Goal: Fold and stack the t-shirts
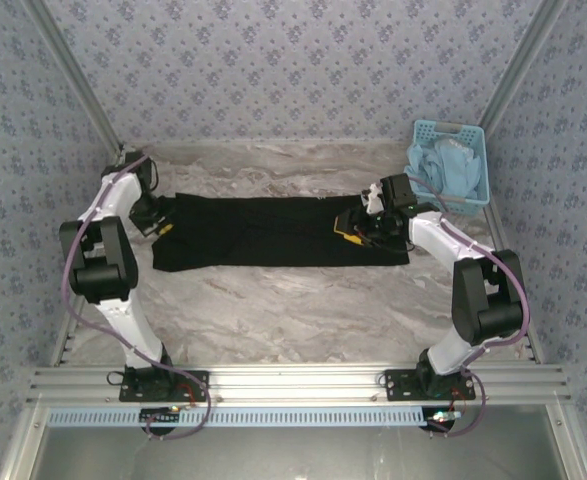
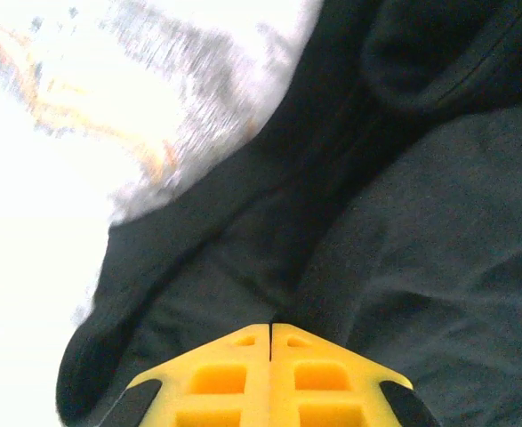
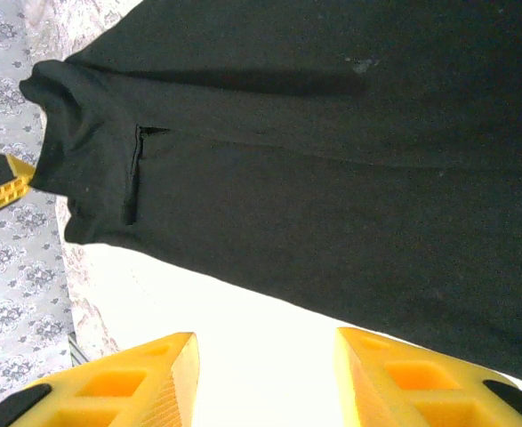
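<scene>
The left gripper (image 2: pixel 269 331) sits at the bottom centre of its wrist view with its yellow fingers (image 2: pixel 220 378) pressed together. Dark fabric lies all around the tips, and I cannot tell if any is caught between them. The right gripper (image 3: pixel 265 338) is spread wide at the bottom of its own view, with the fabric edge just above it. In the top view the black t-shirt (image 1: pixel 263 232) lies as a long flat band across the middle of the marble table (image 1: pixel 293 310). The left gripper is at its left end and the right gripper over its right end. A blue basket (image 1: pixel 478 140) with light blue cloth (image 1: pixel 443 165) stands in the upper right.
</scene>
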Controlling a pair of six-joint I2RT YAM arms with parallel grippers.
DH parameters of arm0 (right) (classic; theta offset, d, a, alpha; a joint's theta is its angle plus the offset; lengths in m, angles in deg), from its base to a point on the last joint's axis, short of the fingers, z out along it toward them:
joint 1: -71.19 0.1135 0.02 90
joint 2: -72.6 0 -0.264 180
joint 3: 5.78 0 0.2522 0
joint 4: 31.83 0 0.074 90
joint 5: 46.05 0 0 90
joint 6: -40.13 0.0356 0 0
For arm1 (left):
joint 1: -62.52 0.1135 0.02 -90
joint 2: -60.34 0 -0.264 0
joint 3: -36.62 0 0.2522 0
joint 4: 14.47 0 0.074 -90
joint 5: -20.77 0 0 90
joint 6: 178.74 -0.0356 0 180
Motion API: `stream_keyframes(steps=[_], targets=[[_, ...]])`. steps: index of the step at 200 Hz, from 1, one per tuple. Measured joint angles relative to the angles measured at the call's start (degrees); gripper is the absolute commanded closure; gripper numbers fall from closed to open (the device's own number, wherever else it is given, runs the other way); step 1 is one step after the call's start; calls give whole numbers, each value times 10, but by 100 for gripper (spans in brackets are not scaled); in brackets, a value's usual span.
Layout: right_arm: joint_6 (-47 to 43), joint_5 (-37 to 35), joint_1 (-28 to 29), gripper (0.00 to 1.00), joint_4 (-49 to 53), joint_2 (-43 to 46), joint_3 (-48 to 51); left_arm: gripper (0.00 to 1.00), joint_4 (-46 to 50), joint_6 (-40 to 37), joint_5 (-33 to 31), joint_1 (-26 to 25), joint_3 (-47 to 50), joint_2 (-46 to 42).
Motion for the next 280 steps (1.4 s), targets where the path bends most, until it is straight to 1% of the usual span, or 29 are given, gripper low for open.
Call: stream_keyframes(steps=[36, 110, 126, 140, 145, 151, 158, 172, 187, 200, 220, 234, 250, 280], targets=[[0, 0, 4, 54, -6, 0, 0, 100, 21, 21, -6, -8, 57, -36], [0, 0, 8, 54, -9, 1, 1, 100, 29, 28, -35, -9, 109, -45], [0, 0, 9, 54, -9, 3, 3, 88, 29, 22, -42, -9, 118, -45], [0, 0, 9, 54, -8, 5, 5, 68, 29, 16, -56, -10, 120, -45], [0, 0, 9, 54, -8, 5, 6, 63, 29, 15, -64, -12, 120, -45], [0, 0, 10, 54, -9, 6, 7, 58, 29, 14, -76, -15, 121, -45], [0, 0, 10, 54, -8, 8, 8, 56, 29, 13, -88, -21, 121, -48], [0, 0, 10, 54, -8, 10, 9, 57, 29, 10, -110, -45, 122, -64], [0, 0, 10, 54, -8, 15, 11, 64, 24, 9, -117, -84, 122, -99], [0, 0, 11, 54, -9, 19, 14, 65, 2, -1, -104, -122, 126, -132], [0, 0, 12, 54, -9, 20, 16, 66, -43, -23, -56, -179, 133, -156], [0, 0, 13, 52, -10, 20, 16, 65, -67, -47, -27, -208, 132, -138], [2, 5, 15, 50, -22, 25, 21, 63, -80, -76, -15, -231, 127, -96], [6, 13, 17, 50, -40, 47, 32, 59, -86, -116, -12, -245, 122, -34]])
